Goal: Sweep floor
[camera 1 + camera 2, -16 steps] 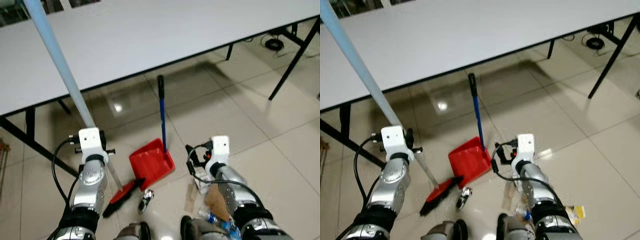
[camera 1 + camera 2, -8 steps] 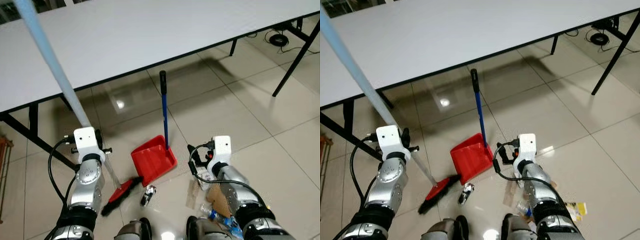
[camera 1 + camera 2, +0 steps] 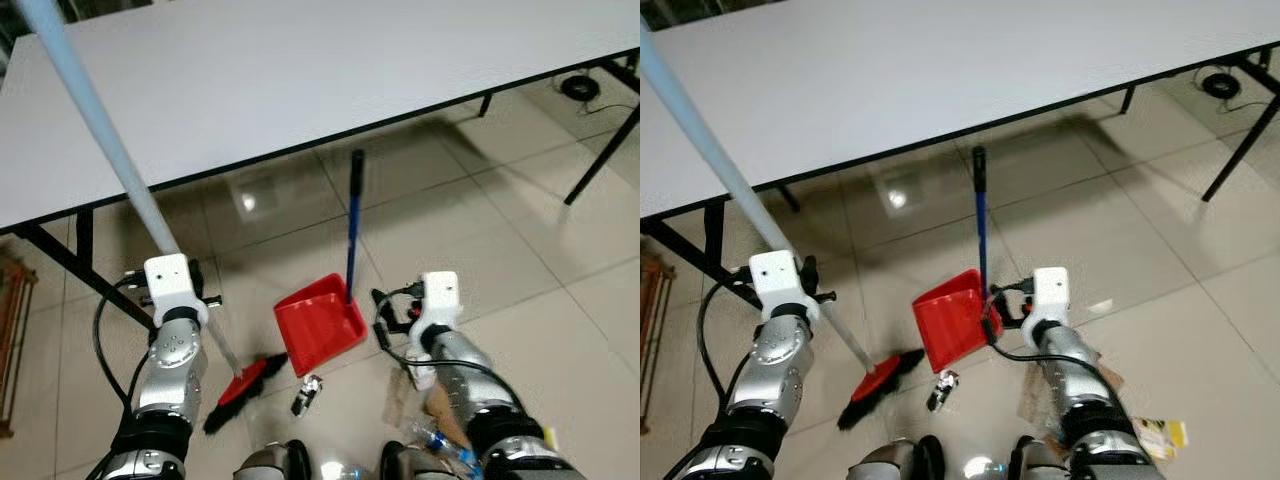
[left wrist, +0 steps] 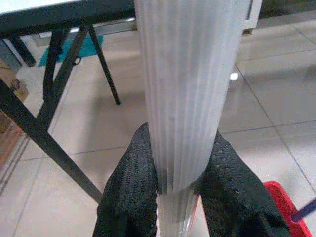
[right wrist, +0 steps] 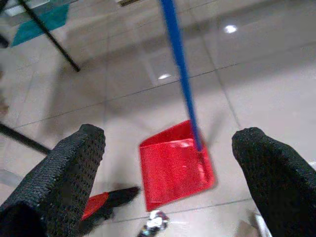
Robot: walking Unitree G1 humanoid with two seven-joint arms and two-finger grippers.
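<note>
**Broom in one hand, dustpan waiting on the floor**

Down low, closest to the robot, bits of trash lie on the tiled floor [image 3: 560, 300]: a small shiny scrap [image 3: 305, 393] sits just in front of the robot's feet, and a plastic bottle [image 3: 440, 445] and some paper lie by the right arm.

Just left of the scrap, the broom head [image 3: 243, 381] rests on the floor. It is red with black bristles. Its long pale blue handle [image 3: 95, 125] leans up and away to the left. The left hand [image 4: 173, 197] is clenched around this handle, with one black finger pressed on each side.

Beside the broom head sits the red dustpan [image 3: 318, 323], flat on the floor. Its blue stick [image 3: 351, 225] stands up straight. The right hand [image 5: 158, 173] is near the dustpan with its fingers [image 5: 74, 168] spread wide, and it grasps nothing. The blue stick shows between the fingers but does not touch them.

Farther off, a big white surface [image 3: 330, 70] on black legs stretches over the floor. A black cable [image 3: 580, 88] lies on the floor far away on the right.
</note>
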